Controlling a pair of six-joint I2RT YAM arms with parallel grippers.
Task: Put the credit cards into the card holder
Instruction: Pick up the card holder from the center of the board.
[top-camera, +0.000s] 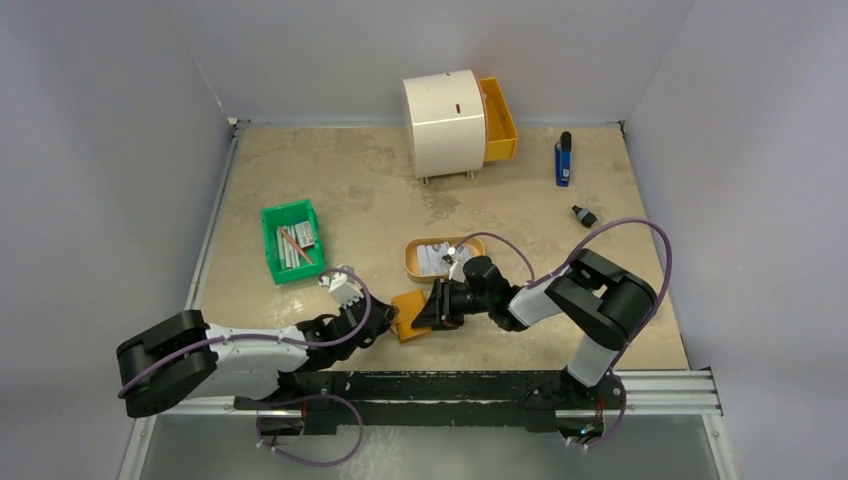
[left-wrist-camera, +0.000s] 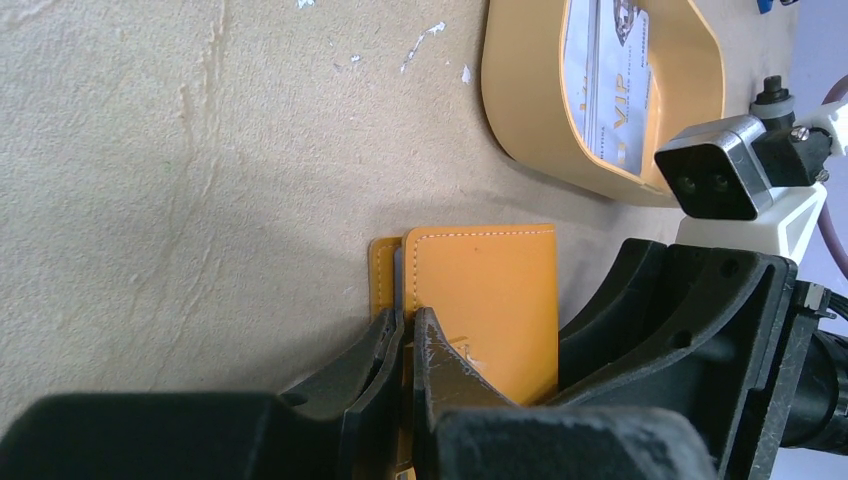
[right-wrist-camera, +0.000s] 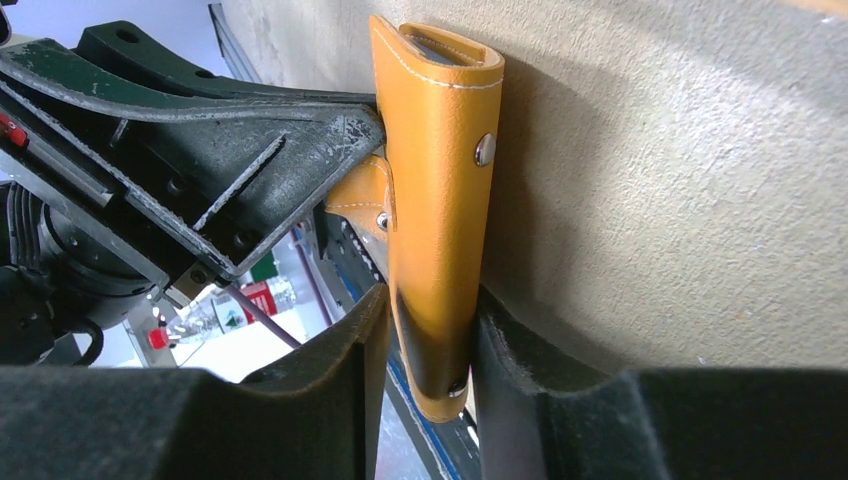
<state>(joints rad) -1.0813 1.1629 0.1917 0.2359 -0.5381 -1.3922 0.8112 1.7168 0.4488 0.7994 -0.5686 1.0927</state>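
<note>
**Holder** (left-wrist-camera: 490, 290): orange leather, near front edge of surface (left-wrist-camera: 180, 200), between both end effectors.
**Left end effector** (left-wrist-camera: 408, 335): clenched on thin flap at holder's left side.
**Right end effector** (right-wrist-camera: 430, 300): jaws flank holder body. Pads apparently not yet grasping holder.
**Cards** (left-wrist-camera: 608, 85): pale, printed, lying in tan oval tray (left-wrist-camera: 520, 120). Tray sits just beyond holder, apart from it.
**Green bin** (top-camera: 292, 240): holds grey sticks, left of tray, well apart from holder.
</note>
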